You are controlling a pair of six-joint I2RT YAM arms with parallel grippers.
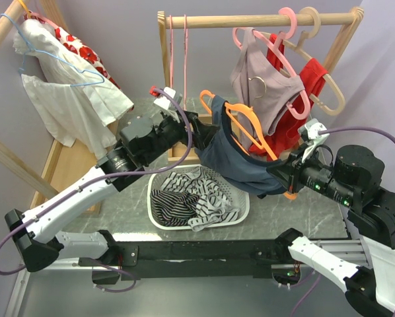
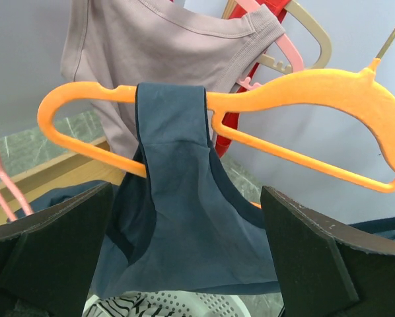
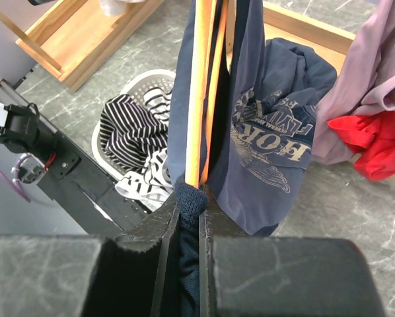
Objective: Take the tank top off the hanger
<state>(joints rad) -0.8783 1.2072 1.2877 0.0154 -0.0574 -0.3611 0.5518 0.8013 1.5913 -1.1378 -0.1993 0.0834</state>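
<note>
A navy blue tank top (image 1: 234, 162) hangs on an orange plastic hanger (image 2: 316, 92), held in the air between two robot arms, above the far edge of a white laundry basket (image 1: 159, 218). One broad shoulder strap lies over the top bar of the hanger, and the body of the top droops below it in loose folds. The right wrist view shows pale printed lettering and a graphic on the cloth. The basket sits near the front of the table and holds crumpled black-and-white striped clothes (image 1: 184, 198). The table (image 1: 118, 211) has a grey, marble-patterned surface. Behind the basket stands a wooden clothes rack (image 1: 250, 20), with a mauve top (image 1: 263, 86) on a pink hanger and a red garment (image 1: 303, 99) behind that. To the far left, a white garment hangs on a blue wire hanger (image 1: 59, 56) from a second wooden frame. The wall (image 1: 118, 39) behind is pale lilac. The right gripper (image 3: 189, 218) reaches in from the right, its jaws pressed together on a fold of navy cloth at the low end of the hanger. The left gripper (image 2: 184, 264) reaches in from the left, level with the upper part of the top; its jaws are spread wide and grip nothing, with the strap and hanger bar framed between its fingers.
</note>
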